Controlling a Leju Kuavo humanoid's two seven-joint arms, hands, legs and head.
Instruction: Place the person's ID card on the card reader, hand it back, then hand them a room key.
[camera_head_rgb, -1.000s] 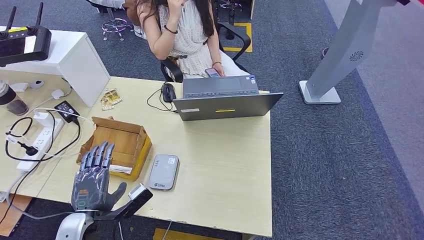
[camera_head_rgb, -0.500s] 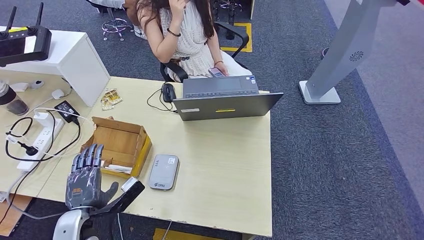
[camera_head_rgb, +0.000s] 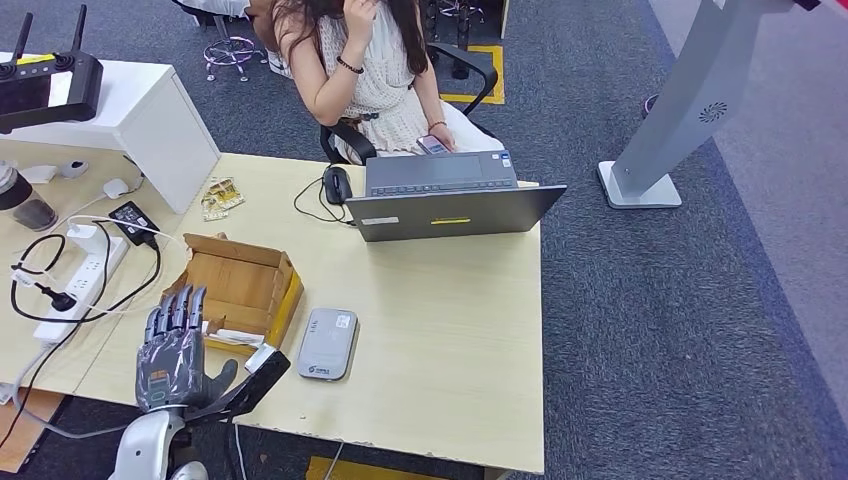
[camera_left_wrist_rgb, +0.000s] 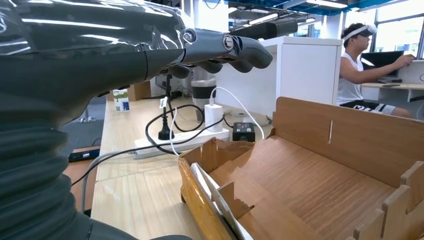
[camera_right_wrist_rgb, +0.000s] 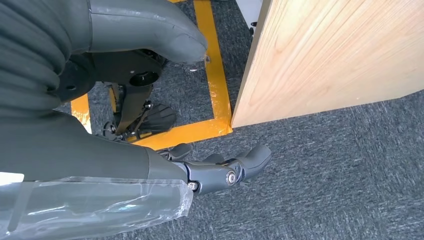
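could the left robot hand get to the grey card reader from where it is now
Probably yes: the left robot hand hovers open at the desk's near edge, the card reader lies flat just beside it, and nothing stands between them.

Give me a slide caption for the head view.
Left hand open beside the cardboard box, card reader alongside.

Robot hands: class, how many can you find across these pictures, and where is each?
2. The grey left hand hovers open over the desk edge beside the brown cardboard box. The grey right hand hangs low above the grey carpet.
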